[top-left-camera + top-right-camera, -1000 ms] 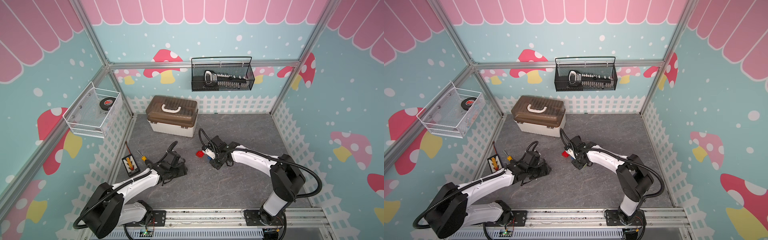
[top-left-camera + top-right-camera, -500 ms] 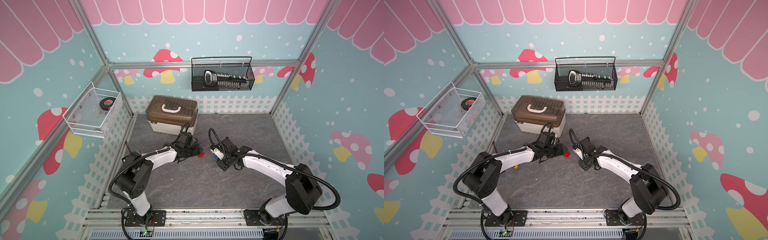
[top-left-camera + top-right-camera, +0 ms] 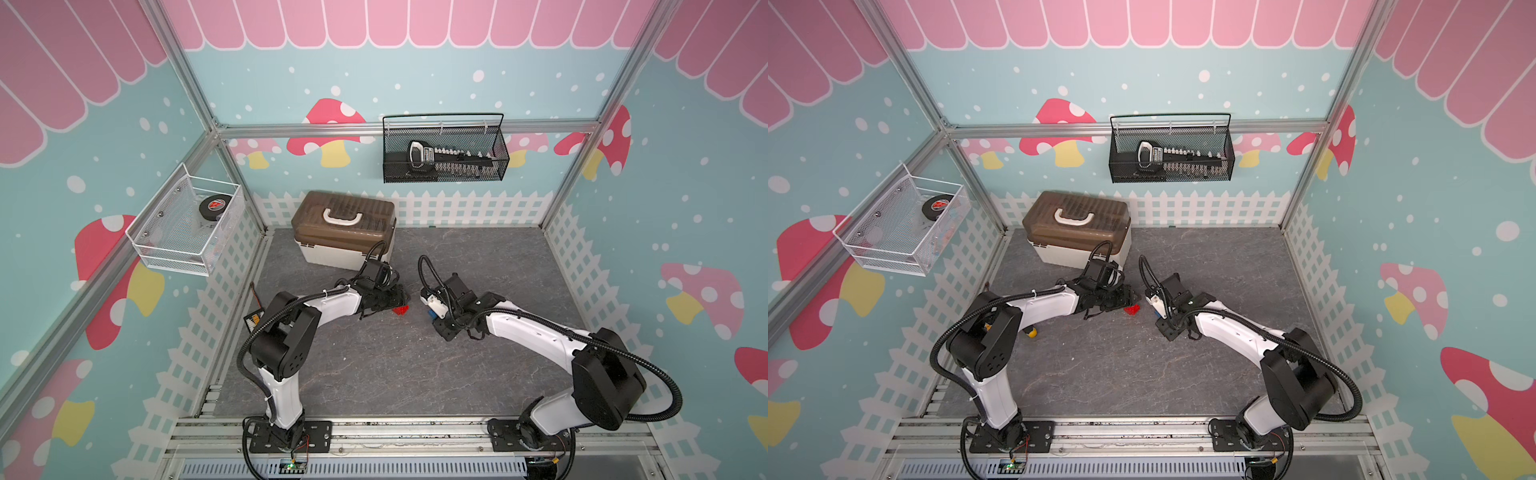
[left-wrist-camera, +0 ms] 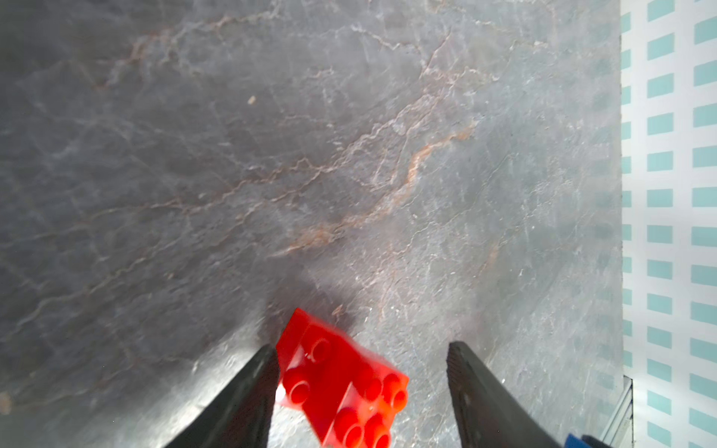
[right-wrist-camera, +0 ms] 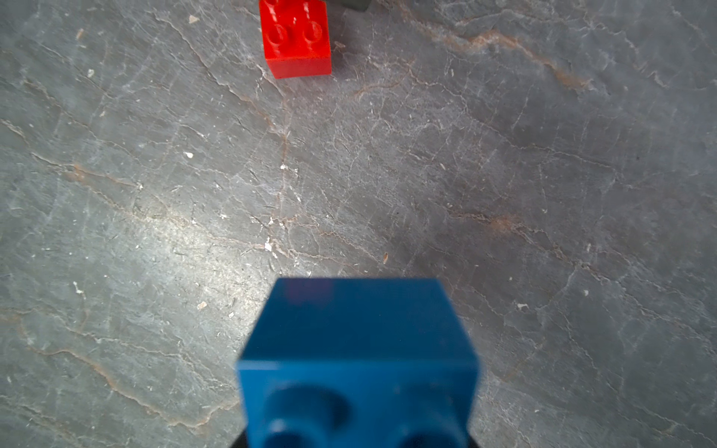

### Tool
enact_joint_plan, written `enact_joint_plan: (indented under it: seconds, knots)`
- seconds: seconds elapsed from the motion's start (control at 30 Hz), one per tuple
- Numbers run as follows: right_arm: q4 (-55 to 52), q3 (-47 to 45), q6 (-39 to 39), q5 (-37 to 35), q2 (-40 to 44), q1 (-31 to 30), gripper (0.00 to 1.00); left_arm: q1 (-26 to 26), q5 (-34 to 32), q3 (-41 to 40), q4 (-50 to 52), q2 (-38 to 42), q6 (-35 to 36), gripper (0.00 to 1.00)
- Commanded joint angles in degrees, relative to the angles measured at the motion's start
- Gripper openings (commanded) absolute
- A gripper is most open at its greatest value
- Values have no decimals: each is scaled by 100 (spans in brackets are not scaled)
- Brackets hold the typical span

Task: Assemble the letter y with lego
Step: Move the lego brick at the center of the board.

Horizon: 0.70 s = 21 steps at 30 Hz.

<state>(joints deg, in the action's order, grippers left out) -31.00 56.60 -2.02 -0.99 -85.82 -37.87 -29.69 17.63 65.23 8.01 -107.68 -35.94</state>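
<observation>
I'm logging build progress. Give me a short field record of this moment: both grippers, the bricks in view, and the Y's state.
left gripper: open, jaws either side of the red lego; one finger touches it
right gripper: shut on blue brick
red lego: on the table, not gripped
blue brick: held apart from the red lego
letter y: not yet joined; other bricks not visible
</observation>
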Motion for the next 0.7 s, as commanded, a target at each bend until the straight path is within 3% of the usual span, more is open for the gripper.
enact_joint_plan:
  seconds: [0.0, 0.23, 0.67]
  knots:
    - [60, -62, -41, 70, 93, 19, 20, 53, 90, 140, 89, -161, 122, 66]
    - [74, -69, -27, 80, 82, 25, 20, 43, 73, 119, 115, -267, 113, 48]
    - [61, -79, -32, 38, 92, 42, 20, -10, 34, -267, 139, -59, 31, 44]
